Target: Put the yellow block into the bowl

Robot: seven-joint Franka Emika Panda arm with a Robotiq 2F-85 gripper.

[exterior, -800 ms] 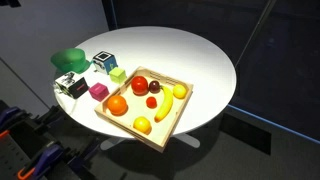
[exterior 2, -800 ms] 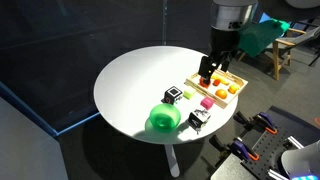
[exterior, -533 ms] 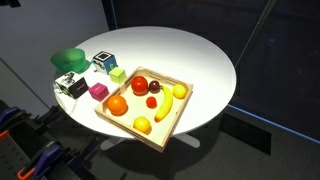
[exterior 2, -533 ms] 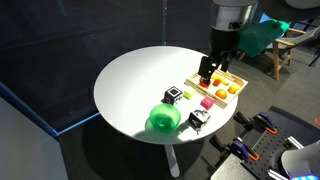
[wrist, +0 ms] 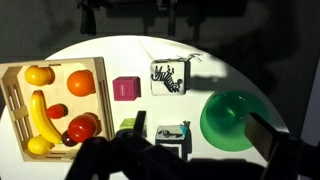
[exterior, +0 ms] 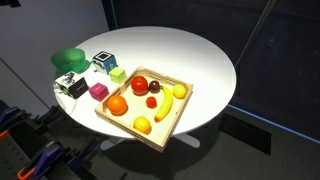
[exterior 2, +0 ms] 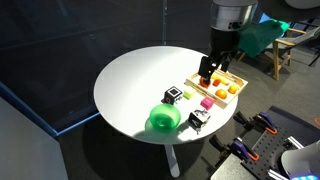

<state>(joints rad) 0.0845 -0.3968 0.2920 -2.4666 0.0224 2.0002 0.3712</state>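
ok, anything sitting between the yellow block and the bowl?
Yes: a teal-sided cube sits between the yellow block and the bowl, roughly on the straight line. Carrying over it should clear it.

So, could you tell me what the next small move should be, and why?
Probably move the gripper down toward the yellow block: it hangs high above the table, looking open and empty, and the block sits outside the bowl.

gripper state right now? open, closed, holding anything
Gripper: looks open, with its dark fingers apart in the wrist view, and is holding nothing. The yellow block lies on the table.
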